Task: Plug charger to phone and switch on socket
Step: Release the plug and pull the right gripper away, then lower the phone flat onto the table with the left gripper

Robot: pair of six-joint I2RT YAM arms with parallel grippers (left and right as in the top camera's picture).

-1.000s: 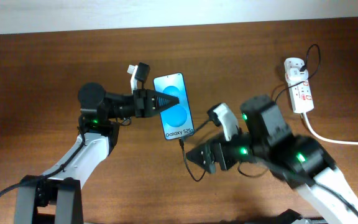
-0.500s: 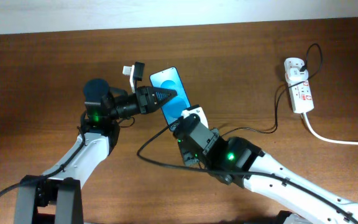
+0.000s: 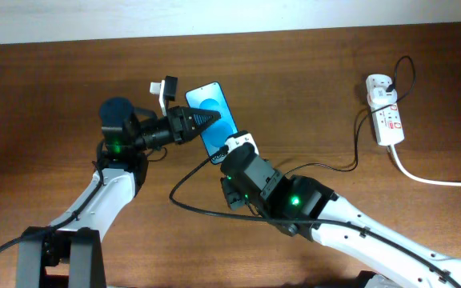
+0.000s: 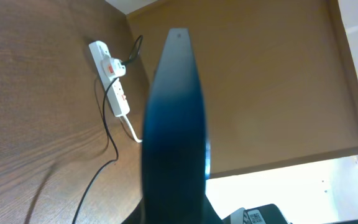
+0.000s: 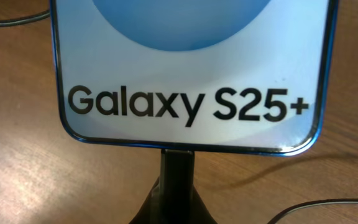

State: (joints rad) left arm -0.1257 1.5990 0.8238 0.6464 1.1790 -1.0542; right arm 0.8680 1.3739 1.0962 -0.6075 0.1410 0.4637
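Observation:
My left gripper (image 3: 206, 120) is shut on the phone (image 3: 213, 114), holding it tilted above the table by its left edge. The left wrist view shows the phone (image 4: 174, 118) edge-on as a dark blue blade. In the right wrist view the phone (image 5: 191, 68) fills the top, with "Galaxy S25+" on its screen. My right gripper (image 5: 178, 196) is shut on the charger plug (image 5: 178, 163), whose tip meets the middle of the phone's bottom edge. How deep the plug sits is hidden. The charger cable (image 3: 184, 200) runs right to the socket (image 3: 385, 118).
The socket's thick white lead (image 3: 434, 179) runs off to the right edge. The socket (image 4: 110, 78) and thin black cable (image 4: 107, 146) also show in the left wrist view. The right arm (image 3: 310, 204) lies across the table's front middle over the cable.
My right gripper shut on the charger plug and swung left to the phone's bottom edge. My left gripper shifted the phone up and to the left, tilting it further.

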